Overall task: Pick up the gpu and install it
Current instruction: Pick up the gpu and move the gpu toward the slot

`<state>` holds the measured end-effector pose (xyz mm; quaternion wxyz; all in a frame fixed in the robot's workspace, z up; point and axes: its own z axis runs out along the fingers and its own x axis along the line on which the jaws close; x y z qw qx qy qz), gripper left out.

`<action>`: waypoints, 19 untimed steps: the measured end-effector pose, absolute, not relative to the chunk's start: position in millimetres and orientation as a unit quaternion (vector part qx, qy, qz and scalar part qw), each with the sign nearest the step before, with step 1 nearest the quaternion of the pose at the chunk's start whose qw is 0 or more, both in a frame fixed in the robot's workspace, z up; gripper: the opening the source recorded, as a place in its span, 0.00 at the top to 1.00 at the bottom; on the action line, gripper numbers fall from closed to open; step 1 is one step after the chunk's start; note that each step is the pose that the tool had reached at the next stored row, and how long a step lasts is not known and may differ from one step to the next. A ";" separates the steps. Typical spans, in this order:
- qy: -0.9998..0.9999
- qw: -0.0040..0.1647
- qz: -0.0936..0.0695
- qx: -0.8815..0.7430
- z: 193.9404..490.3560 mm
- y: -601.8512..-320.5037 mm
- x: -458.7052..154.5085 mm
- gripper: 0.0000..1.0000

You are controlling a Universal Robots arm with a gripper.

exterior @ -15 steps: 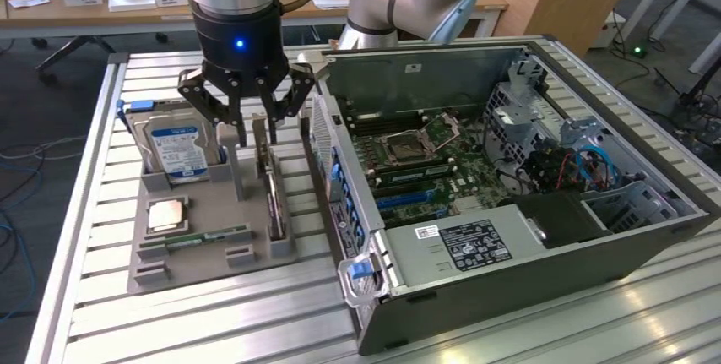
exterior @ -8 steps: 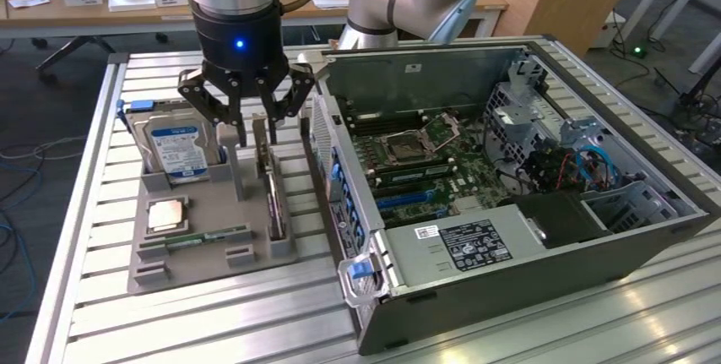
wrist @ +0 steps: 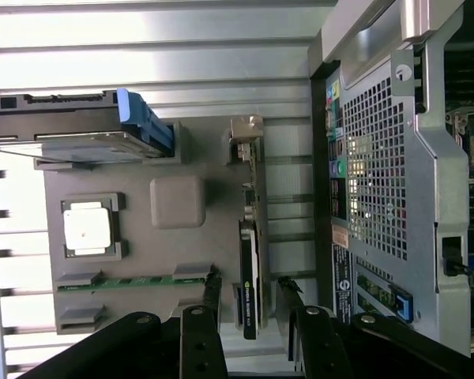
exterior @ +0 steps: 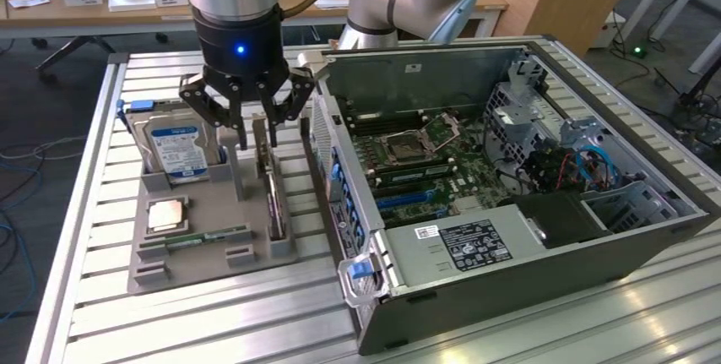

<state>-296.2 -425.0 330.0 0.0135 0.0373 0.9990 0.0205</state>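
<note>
Between your open jaws, exterior view, the gpu [exterior: 275, 187] stands on edge in its gray holder [exterior: 192, 264], not gripped. Wrist view: gpu sits in the jaws' gap, untouched; pickup and install both undone.

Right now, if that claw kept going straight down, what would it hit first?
Likely the gpu, standing on edge in the gray holder: the open gripper points down with a finger on either side. Its palm would meet the card's top edge, though depth is unclear.
</note>
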 end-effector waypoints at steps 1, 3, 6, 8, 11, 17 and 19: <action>0.999 0.013 0.020 0.037 329.3 -425.0 -296.2 0.58; 0.999 0.013 0.020 0.037 329.1 -425.0 -296.2 0.58; 0.999 0.013 0.020 0.037 329.0 -425.0 -296.2 0.58; 0.999 0.013 0.020 0.037 329.0 -425.0 -296.2 0.58; 0.999 0.014 0.021 0.037 327.4 -425.0 -296.2 0.58; 0.999 0.013 0.020 0.037 325.8 -425.0 -296.2 0.58; 0.999 0.013 0.020 0.037 325.7 -425.0 -296.2 0.58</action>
